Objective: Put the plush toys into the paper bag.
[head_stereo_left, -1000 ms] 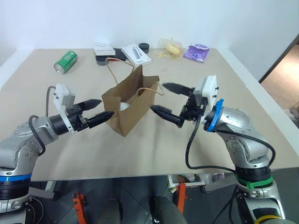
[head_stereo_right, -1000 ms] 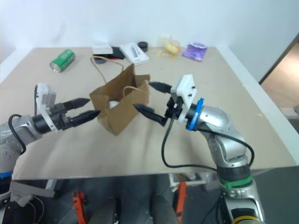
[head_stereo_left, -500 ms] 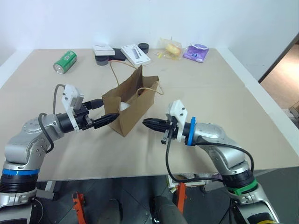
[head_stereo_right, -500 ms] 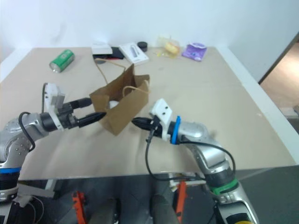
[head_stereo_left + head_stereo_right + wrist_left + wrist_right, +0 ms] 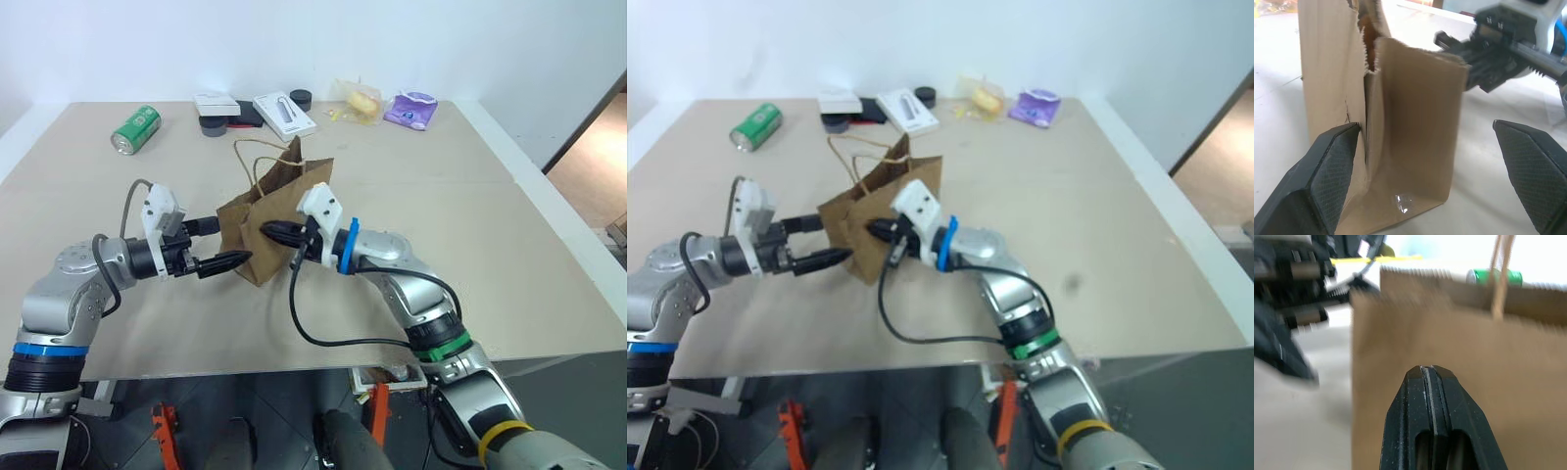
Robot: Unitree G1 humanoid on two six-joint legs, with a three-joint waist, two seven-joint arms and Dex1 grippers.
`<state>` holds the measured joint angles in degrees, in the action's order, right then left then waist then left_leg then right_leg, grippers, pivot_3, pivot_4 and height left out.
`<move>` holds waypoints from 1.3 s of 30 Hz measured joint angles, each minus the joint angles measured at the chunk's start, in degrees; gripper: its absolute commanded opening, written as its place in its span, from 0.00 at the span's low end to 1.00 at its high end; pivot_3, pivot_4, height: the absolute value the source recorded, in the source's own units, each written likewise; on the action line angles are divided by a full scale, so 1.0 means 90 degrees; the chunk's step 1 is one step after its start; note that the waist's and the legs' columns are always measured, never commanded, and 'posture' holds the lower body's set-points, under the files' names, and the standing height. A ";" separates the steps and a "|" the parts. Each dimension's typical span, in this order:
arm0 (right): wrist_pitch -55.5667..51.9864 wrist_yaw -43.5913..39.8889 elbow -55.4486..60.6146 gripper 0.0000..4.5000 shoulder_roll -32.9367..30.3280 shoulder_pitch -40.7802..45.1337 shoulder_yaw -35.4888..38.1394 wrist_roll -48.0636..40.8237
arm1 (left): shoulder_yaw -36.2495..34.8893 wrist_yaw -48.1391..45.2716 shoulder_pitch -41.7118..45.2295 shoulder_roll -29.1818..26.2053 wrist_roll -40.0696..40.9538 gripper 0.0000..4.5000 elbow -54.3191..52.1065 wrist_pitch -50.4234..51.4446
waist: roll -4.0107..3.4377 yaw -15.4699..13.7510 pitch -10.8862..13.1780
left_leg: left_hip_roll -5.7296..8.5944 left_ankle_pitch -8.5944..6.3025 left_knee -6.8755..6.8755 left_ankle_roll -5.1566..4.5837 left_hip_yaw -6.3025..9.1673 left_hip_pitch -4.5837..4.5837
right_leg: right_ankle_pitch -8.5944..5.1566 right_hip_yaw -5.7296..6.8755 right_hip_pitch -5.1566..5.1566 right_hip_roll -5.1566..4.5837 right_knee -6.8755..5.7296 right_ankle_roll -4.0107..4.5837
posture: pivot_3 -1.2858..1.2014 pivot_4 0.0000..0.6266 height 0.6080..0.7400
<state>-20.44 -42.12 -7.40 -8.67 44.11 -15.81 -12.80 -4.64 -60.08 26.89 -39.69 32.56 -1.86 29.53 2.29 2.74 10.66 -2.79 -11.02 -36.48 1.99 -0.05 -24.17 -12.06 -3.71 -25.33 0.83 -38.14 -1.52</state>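
left gripper spread wide around the paper bag's near corner, probably steadying it; right gripper pinched closed, nudging its side.

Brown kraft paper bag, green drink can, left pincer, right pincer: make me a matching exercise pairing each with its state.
Things:
1. brown kraft paper bag
2. green drink can
3. left pincer
4. right pincer

States:
A. shut, tips at the bag's side
B. lying on its side
C. open, straddling a bag corner
D. standing upright on the table

Pairs: 1-D, 2-B, 3-C, 4-A
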 measured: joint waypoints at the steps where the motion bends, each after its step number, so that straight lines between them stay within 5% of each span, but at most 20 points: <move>1: 0.0039 0.0004 -0.0007 0.01 0.0057 0.0030 0.0000 0.0001 | 0.0017 0.0004 0.0034 0.0012 -0.0057 1.00 0.0033 -0.0058 | 0.0000 0.0000 0.0000 | 0.0000 0.0000 0.0000 0.0000 0.0002 0.0000 | 0.0000 0.0002 0.0001 0.0000 0.0000 0.0000 | 0.52 0.24 1.00; 13: 0.0079 0.0098 -0.0065 0.01 0.0185 0.0080 0.0032 0.0009 | 0.0274 0.1076 0.0093 0.1175 -0.0930 1.00 0.0657 -0.0810 | 0.0001 -0.0003 -0.0001 | 0.0001 0.0000 -0.0002 0.0000 0.0005 -0.0001 | 0.0003 0.0004 0.0002 -0.0002 -0.0003 -0.0003 | 0.52 0.24 1.00; 20: 0.0059 0.0098 -0.0054 0.00 0.0164 0.0080 0.0038 0.0004 | 0.0166 0.1396 0.0094 0.1484 -0.0920 0.61 0.0708 -0.0879 | 0.0001 -0.0002 -0.0001 | 0.0001 0.0000 -0.0002 0.0000 0.0005 -0.0001 | 0.0005 0.0004 0.0002 -0.0002 -0.0003 -0.0003 | 0.52 0.24 1.00; 22: 0.0039 0.0098 -0.0048 0.00 0.0151 0.0080 0.0084 -0.0012 | 0.0135 0.1494 0.0094 0.1531 -0.0843 0.37 0.0707 -0.0877 | 0.0001 -0.0002 -0.0001 | 0.0001 0.0000 -0.0002 0.0000 0.0005 -0.0001 | 0.0005 0.0005 0.0002 -0.0002 -0.0003 -0.0004 | 0.52 0.24 1.00; 23: 0.0039 0.0098 -0.0048 0.00 0.0151 0.0080 0.0084 -0.0012 | 0.0134 0.1495 0.0094 0.1531 -0.0842 0.37 0.0707 -0.0877 | 0.0001 -0.0002 -0.0001 | 0.0001 0.0000 -0.0002 0.0000 0.0005 -0.0001 | 0.0005 0.0005 0.0002 -0.0002 -0.0003 -0.0004 | 0.52 0.24 1.00; 25: 0.0033 0.0091 -0.0024 0.00 0.0117 0.0080 0.0104 -0.0033 | 0.0036 0.1521 0.0094 0.1571 -0.0791 0.18 0.0706 -0.0866 | 0.0001 -0.0002 -0.0001 | 0.0001 0.0000 -0.0002 0.0000 0.0005 -0.0001 | 0.0005 0.0004 0.0002 -0.0002 -0.0003 -0.0004 | 0.52 0.24 1.00; 28: -0.0127 -0.0032 0.0221 0.00 -0.0004 0.0035 0.0161 -0.0178 | -0.0051 0.1533 0.0098 0.1574 -0.0648 0.03 0.0698 -0.0784 | 0.0001 -0.0003 -0.0001 | 0.0001 0.0000 -0.0002 0.0000 0.0007 -0.0002 | 0.0005 0.0006 0.0002 -0.0002 -0.0003 -0.0004 | 0.52 0.24 1.00; 33: -0.1180 -0.0898 0.1156 0.33 -0.1029 -0.0279 0.0945 -0.1377 | -0.0174 0.1470 0.0158 0.1549 -0.0507 0.00 0.0671 -0.0731 | 0.0001 -0.0032 0.0000 | 0.0010 0.0000 -0.0008 0.0000 0.0014 -0.0011 | 0.0002 0.0017 0.0008 -0.0015 0.0001 -0.0010 | 0.52 0.24 1.00; 34: -0.2262 -0.2264 0.1284 0.39 -0.2865 -0.0240 0.2033 -0.2562 | -0.0151 0.0908 0.0148 0.1194 -0.0219 0.00 0.0471 -0.0463 | -0.0008 -0.0065 0.0007 | 0.0019 0.0001 -0.0011 -0.0001 0.0018 -0.0021 | -0.0001 0.0018 0.0007 -0.0020 0.0004 -0.0015 | 0.52 0.24 1.00; 39: -0.2739 -0.3831 0.0189 0.78 -0.4610 0.0669 0.2635 -0.2975 | 0.0055 -0.0255 0.0138 0.0591 0.0468 0.00 -0.0006 0.0356 | -0.0014 0.0029 0.0009 | 0.0000 -0.0016 0.0001 -0.0029 0.0007 0.0015 | -0.0015 0.0006 0.0010 0.0008 0.0000 0.0015 | 0.52 0.24 1.00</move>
<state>-45.08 -76.60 -5.70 -50.16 50.13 7.91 -39.58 -4.15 -62.38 28.14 -34.37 36.77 -1.91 32.74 2.17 3.00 10.73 -2.78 -11.16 -36.47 1.73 0.02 -24.03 -12.19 -3.66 -25.24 0.91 -38.15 -1.38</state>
